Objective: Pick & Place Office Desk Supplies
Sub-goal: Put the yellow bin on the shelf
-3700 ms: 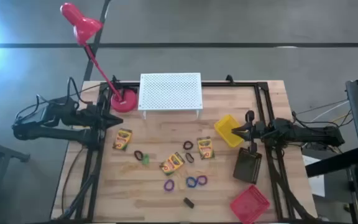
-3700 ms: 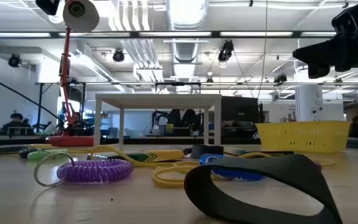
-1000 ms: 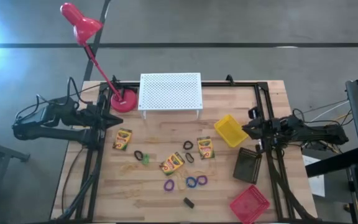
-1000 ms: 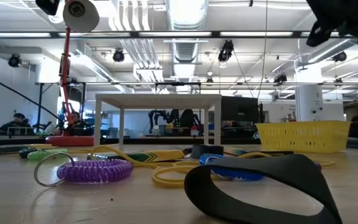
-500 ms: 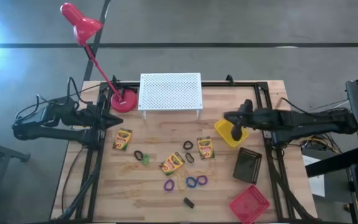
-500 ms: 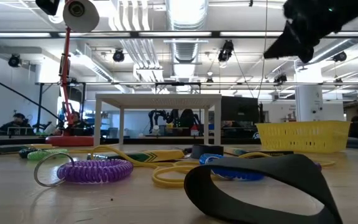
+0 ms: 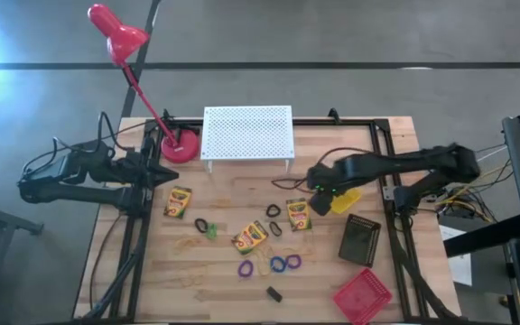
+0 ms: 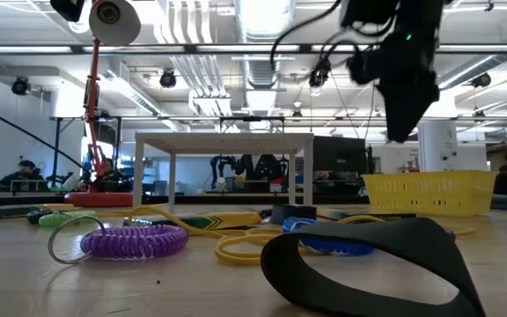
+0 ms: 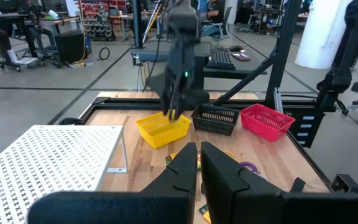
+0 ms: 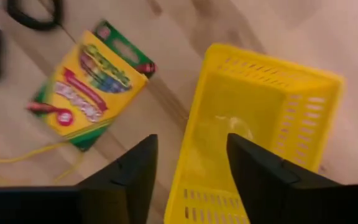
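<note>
My right tool [image 7: 317, 191], fingers spread and empty, hung right of centre beside the yellow basket [image 7: 338, 193], reaching for a pick. Next I judged I should drop onto the yellow basket. My left tool [image 7: 171, 175] sat clenched at left.

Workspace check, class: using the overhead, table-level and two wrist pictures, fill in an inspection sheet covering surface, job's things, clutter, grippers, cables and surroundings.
Surface: wooden table, inside a black frame.
Job's things: three crayon boxes; purple loop, blue loops, green loop, black loops, tan rubber bands, small black band; yellow basket, black basket, red basket.
Clutter: red desk lamp, white perforated rack.
Grippers: right gripper open over the yellow basket's edge, empty; left gripper shut, at the table's left edge.
Cables: bundles beside both arm bases.
Surroundings: open workshop with ceiling lights; seated person far back.
</note>
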Action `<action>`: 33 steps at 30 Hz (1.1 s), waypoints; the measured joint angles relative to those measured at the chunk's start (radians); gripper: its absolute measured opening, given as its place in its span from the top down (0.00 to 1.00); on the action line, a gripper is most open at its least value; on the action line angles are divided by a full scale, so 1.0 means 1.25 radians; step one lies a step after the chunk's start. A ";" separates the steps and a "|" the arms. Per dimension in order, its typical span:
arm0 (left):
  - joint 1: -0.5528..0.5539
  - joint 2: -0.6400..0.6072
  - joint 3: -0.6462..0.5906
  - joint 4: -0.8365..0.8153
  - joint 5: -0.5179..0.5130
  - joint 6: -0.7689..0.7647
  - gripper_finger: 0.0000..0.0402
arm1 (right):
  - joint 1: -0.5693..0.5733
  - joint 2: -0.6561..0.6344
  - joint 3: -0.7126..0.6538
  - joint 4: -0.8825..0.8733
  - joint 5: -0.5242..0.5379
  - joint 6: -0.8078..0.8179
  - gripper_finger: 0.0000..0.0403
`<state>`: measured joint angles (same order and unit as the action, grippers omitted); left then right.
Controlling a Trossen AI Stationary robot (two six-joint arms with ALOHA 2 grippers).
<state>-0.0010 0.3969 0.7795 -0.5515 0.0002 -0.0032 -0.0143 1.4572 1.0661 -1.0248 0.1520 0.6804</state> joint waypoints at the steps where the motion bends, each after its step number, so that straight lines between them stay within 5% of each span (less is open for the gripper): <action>1: 0.000 0.000 0.000 0.000 0.000 0.000 0.93 | -0.002 0.027 0.004 0.000 -0.002 -0.004 0.49; 10: 0.000 0.000 0.000 0.000 0.000 0.000 0.93 | -0.054 0.173 -0.001 -0.008 -0.025 -0.093 0.51; 15: 0.000 0.000 0.000 0.000 0.000 0.000 0.93 | -0.063 0.210 -0.005 -0.007 -0.061 -0.142 0.67; 21: 0.000 0.000 0.000 0.000 0.000 0.001 0.93 | -0.056 0.202 0.031 -0.017 -0.221 -0.202 0.95; 28: 0.000 0.000 0.000 0.000 0.000 0.003 0.93 | -0.054 0.092 0.231 -0.032 -0.369 -0.356 0.98; 33: 0.000 0.000 0.000 0.000 0.000 0.003 0.93 | -0.061 0.089 0.462 0.037 -0.207 -0.503 0.98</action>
<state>-0.0008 0.3969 0.7799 -0.5518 0.0002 0.0006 -0.0903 1.5687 1.6440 -0.9787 -0.1062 0.0522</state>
